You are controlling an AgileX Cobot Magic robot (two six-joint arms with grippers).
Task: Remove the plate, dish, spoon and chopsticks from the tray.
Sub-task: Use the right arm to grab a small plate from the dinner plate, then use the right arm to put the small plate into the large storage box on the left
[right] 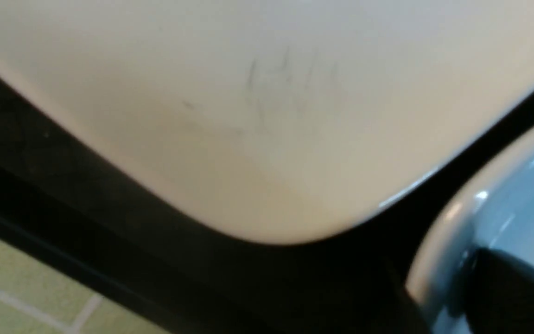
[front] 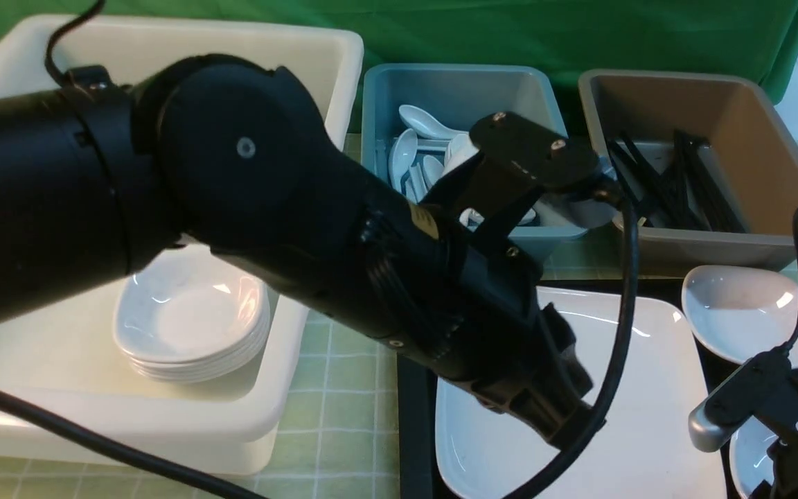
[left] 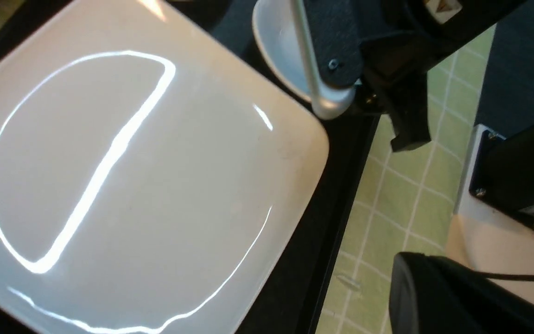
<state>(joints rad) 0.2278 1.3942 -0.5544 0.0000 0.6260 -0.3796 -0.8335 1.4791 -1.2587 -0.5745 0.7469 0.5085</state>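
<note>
The big white plate (front: 648,388) (left: 155,162) (right: 267,116) lies on the black tray (front: 413,430) (left: 313,260) (right: 109,208). My left gripper (front: 569,433) hangs shut and empty high over the plate's near left part. A small white dish (front: 752,450) (left: 276,46) (right: 517,185) sits at the tray's near right corner. My right gripper (right: 448,283) is on its rim, one finger (right: 503,287) inside the bowl. Another small dish (front: 745,312) rests at the tray's far right. No spoon or chopsticks show on the tray.
A white tub (front: 302,69) at the left holds a stack of small dishes (front: 191,312). Behind the tray, a blue tub (front: 454,90) holds several white spoons and a brown tub (front: 717,242) holds black chopsticks. Green checked cloth covers the table.
</note>
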